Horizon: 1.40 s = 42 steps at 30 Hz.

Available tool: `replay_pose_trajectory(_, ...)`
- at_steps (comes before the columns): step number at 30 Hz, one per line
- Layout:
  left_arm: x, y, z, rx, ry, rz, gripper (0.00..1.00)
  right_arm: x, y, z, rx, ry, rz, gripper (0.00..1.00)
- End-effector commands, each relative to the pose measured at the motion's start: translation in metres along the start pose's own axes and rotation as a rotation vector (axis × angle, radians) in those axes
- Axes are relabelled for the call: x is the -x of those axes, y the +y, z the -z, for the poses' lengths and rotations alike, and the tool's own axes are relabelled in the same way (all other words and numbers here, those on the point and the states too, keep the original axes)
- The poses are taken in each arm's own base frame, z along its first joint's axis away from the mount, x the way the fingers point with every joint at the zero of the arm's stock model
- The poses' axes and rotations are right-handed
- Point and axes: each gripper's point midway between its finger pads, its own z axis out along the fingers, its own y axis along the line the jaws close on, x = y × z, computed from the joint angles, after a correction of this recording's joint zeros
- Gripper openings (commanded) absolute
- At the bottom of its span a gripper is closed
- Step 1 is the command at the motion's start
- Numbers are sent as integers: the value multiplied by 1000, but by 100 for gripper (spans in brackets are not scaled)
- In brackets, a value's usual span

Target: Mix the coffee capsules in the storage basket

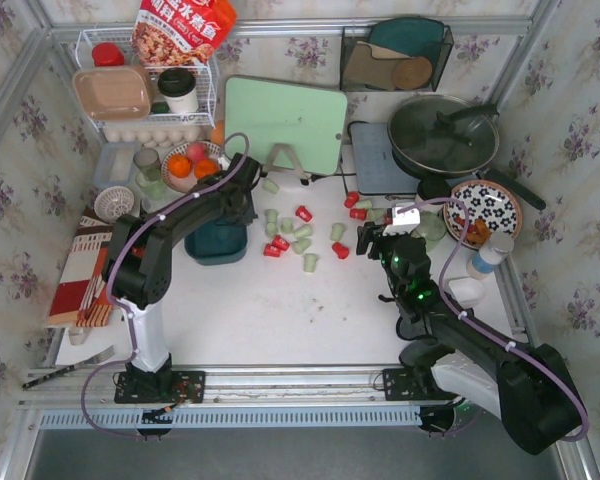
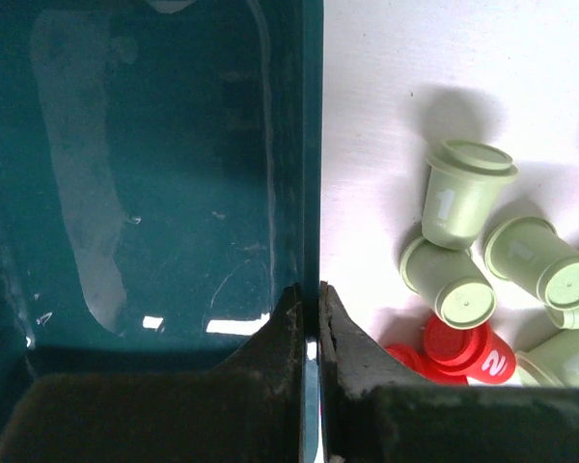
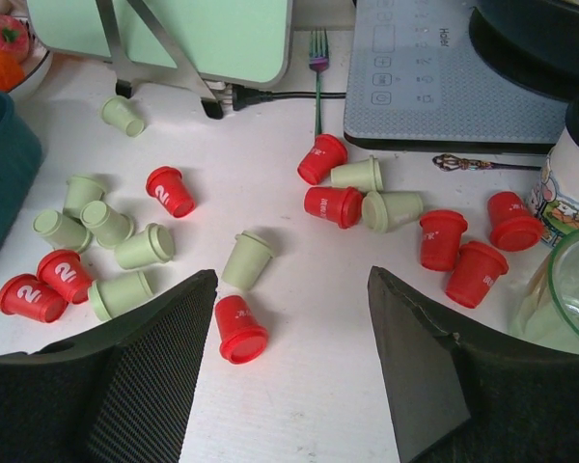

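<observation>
The dark teal storage basket (image 1: 218, 243) stands left of centre on the white table, and its inside (image 2: 154, 174) shows no capsules. My left gripper (image 2: 311, 301) is shut on the basket's right wall (image 2: 312, 145), one finger inside and one outside. Red and pale green coffee capsules (image 1: 290, 235) lie scattered on the table to the basket's right; some show in the left wrist view (image 2: 463, 193). My right gripper (image 3: 291, 280) is open and empty above the table, with a red capsule (image 3: 239, 328) by its left finger (image 3: 164, 328). More capsules (image 3: 444, 236) lie ahead of it.
A green cutting board (image 1: 285, 122) stands at the back, with an induction cooker (image 1: 380, 160) and lidded pan (image 1: 442, 135) to its right. A fruit bowl (image 1: 192, 165) and white wire rack (image 1: 145, 90) are back left. A glass jar (image 3: 569, 289) and patterned plate (image 1: 483, 210) are at the right.
</observation>
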Motion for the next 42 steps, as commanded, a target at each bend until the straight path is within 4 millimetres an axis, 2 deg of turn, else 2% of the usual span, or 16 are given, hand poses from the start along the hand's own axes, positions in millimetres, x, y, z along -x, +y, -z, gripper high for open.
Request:
replay_pose_trajectory(1,0,-15,6,-4,-20,64,6,3,4,-1,15,-2,-13,72)
replay_pose_trajectory(7,-7,-30,5,-1,-18,73,9,-2,6,-4,23,19,-10,72)
replay_pose_trajectory(15,-4,-28,10,41,-26,-11,17,-9,12,-8,48,51,-7,73)
replay_pose_trajectory(18,-10,-26,13,39,-20,-48,22,-12,17,-9,71,64,-10,73)
replay_pose_trajectory(22,-17,-20,16,43,-29,-79,40,-17,27,-11,113,82,-20,73)
replay_pose_trajectory(25,-19,-14,20,57,-29,-88,48,-29,36,-15,121,117,-36,74)
replay_pose_trajectory(29,-13,-22,45,11,-100,-106,54,-49,59,-19,139,166,-66,74)
replay_pose_trajectory(30,-8,-27,54,-11,-138,-121,60,-55,66,-20,138,182,-75,74)
replay_pose_trajectory(32,-4,-34,76,-42,-202,-163,65,-64,73,-23,116,206,-93,74)
replay_pose_trajectory(35,0,-36,105,-60,-268,-211,66,-77,77,-28,55,241,-135,73)
replay_pose_trajectory(40,-12,-28,138,-91,-324,-275,66,-92,85,-29,0,276,-131,72)
replay_pose_trajectory(42,-23,-20,143,-92,-329,-299,66,-98,91,-29,-5,297,-119,72)
